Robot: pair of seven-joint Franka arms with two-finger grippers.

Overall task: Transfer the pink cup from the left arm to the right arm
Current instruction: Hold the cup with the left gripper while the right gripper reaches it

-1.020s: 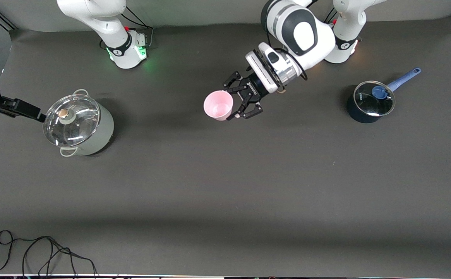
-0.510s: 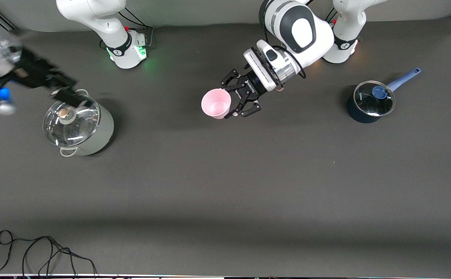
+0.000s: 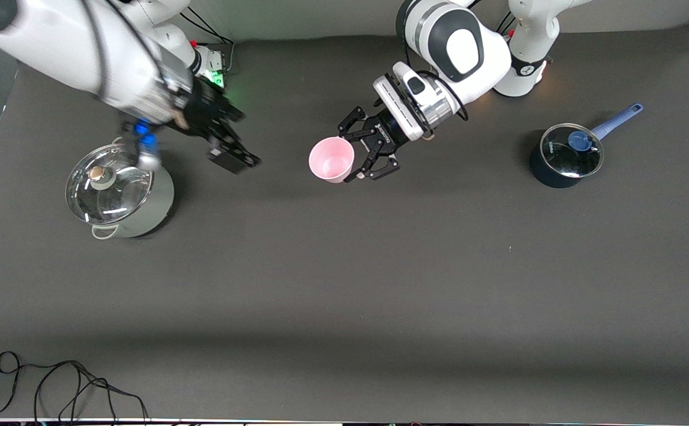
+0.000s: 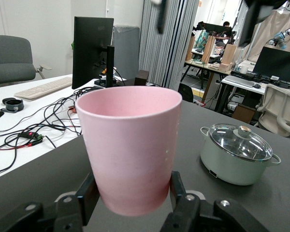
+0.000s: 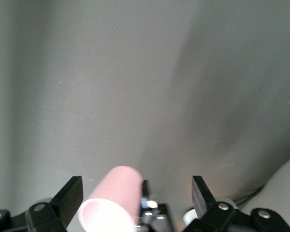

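The front view looks down from high across the table, taking in its whole top; both arm bases line the upper edge.

The left wrist view sits low and very close to the pink cup, which fills the frame's middle. It faces level along the table toward a room of desks, with the grey-green pot at right middle.

The right wrist view looks steeply down on bare table, farther off, with the cup small at the lower edge.

All three views share the cup; the front and left wrist views also share the pot.
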